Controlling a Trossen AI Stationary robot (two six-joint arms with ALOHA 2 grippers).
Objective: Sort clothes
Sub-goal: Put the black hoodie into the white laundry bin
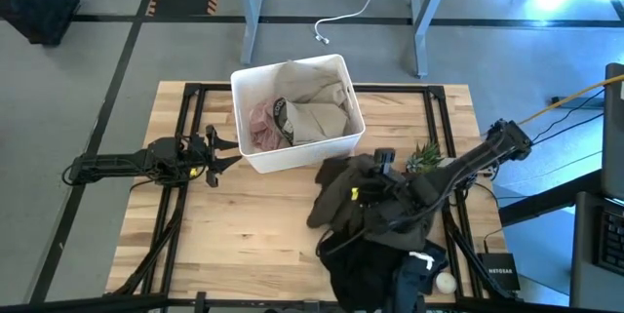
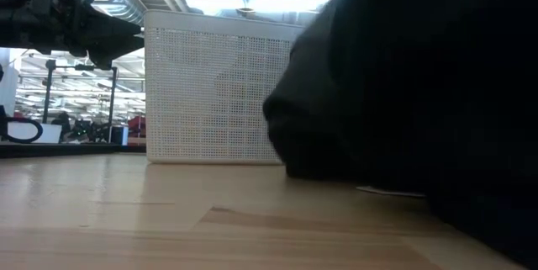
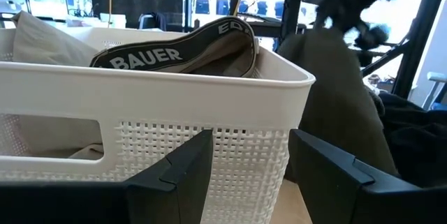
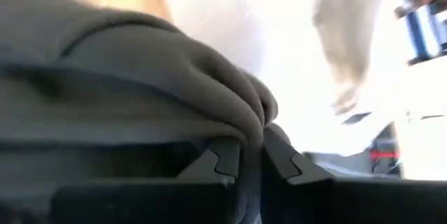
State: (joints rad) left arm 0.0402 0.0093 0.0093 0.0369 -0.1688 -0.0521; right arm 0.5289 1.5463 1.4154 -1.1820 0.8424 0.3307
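A white perforated bin at the table's far middle holds a beige-khaki garment and a pale pink one. My right gripper is shut on a dark olive-brown garment, which hangs in front of the bin's right side. A black garment and a small navy one with a white mark lie at the near edge. My left gripper is open and empty, just left of the bin. My right gripper pinches a bunched fold of the olive-brown garment between its two fingers, several layers gathered. The garment drapes down from the hold; its lower part reaches the table and the black garment.
A small green spiky plant stands right of the held garment. A small white ball lies at the near right. Bare wood spreads over the table's near left.
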